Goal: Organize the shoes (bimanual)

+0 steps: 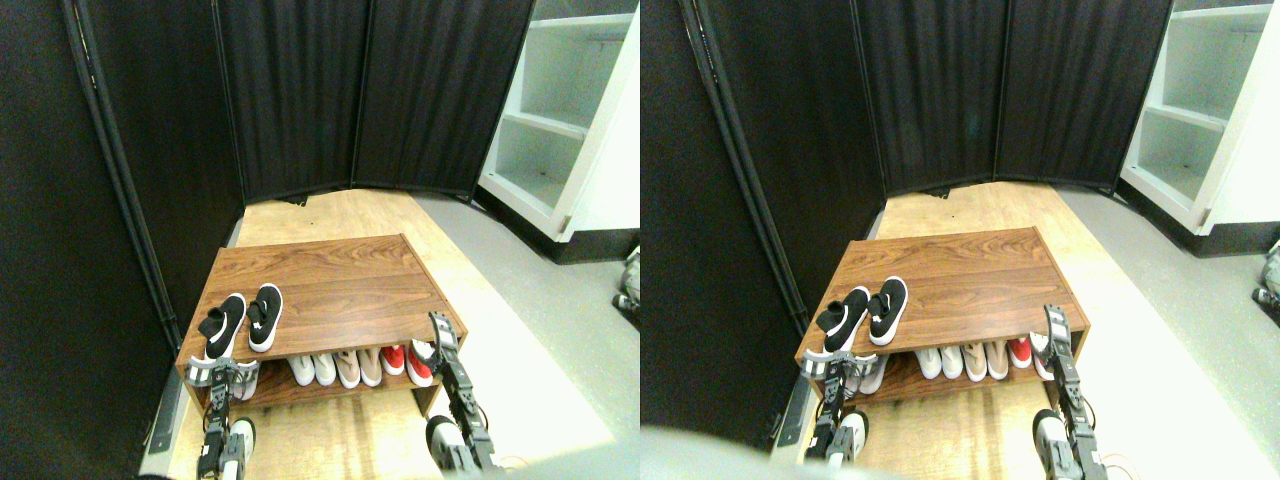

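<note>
Two black slip-on sneakers (240, 322) lie side by side on the near left of the wooden shoe rack (340, 275) top. The left end effector (222, 374) sits just below them at the rack's front edge, the right end effector (440, 335) at the near right corner; neither's opening can be told. White, beige and red shoes (362, 366) line the lower shelf.

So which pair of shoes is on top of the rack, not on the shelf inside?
The black slip-on sneakers, at the left end of the wooden rack top. The white, beige and red pairs sit on the shelf below.

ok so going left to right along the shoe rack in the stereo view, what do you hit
left gripper → left black sneaker → right black sneaker → white pair → beige pair → red pair → right gripper
</note>
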Controlling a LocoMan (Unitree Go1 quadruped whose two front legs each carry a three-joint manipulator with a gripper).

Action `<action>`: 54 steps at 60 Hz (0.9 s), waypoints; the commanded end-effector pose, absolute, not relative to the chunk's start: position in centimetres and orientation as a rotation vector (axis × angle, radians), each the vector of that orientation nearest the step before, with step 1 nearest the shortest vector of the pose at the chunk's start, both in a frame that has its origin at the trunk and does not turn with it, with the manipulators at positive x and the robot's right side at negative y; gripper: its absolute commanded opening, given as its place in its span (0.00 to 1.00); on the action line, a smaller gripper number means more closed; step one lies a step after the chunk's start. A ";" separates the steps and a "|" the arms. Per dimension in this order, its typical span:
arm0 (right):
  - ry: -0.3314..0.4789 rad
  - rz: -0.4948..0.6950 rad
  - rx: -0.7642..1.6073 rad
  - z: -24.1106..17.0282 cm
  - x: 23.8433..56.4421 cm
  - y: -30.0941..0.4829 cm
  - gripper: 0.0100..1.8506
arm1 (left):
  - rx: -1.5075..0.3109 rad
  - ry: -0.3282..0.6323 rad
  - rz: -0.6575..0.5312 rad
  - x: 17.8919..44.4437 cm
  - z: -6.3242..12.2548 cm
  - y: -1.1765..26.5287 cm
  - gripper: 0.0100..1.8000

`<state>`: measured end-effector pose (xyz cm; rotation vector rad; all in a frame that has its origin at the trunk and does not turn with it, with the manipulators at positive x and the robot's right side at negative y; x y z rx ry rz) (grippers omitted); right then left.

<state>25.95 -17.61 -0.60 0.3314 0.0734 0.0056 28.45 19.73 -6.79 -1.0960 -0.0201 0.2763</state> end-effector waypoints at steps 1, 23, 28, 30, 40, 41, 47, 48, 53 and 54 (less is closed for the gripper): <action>0.044 0.017 0.311 0.1 26.0 -17.4 0.24 | -1.102 -0.035 0.234 29.2 -6.4 19.4 0.92; 0.041 0.014 0.307 -0.2 25.9 -17.6 0.24 | -1.072 -0.005 0.207 27.5 -5.6 19.1 0.91; 0.037 0.009 0.324 -0.1 25.8 -17.6 0.24 | -1.031 0.004 0.217 26.5 -5.5 19.0 0.91; 0.038 0.006 0.317 -0.1 25.8 -17.6 0.24 | -1.031 0.012 0.216 26.0 -5.5 19.1 0.91; 0.042 0.008 0.311 0.0 25.8 -17.5 0.25 | -0.945 0.007 0.215 23.6 -5.5 20.2 0.88; 0.042 0.008 0.311 0.0 25.8 -17.5 0.25 | -0.944 0.009 0.211 23.4 -5.5 20.4 0.88; 0.039 0.016 0.304 0.0 25.8 -17.5 0.25 | -0.883 -0.036 0.208 22.6 -5.0 21.6 0.83; 0.039 0.016 0.304 0.0 25.8 -17.5 0.25 | -0.883 -0.036 0.208 22.6 -5.0 21.6 0.83; 0.039 0.014 0.320 -0.2 26.0 -17.4 0.25 | -0.773 -0.076 0.187 22.3 -4.2 23.2 0.72; 0.036 0.017 0.327 -0.2 26.0 -17.4 0.25 | -0.762 -0.083 0.181 22.3 -4.0 23.5 0.69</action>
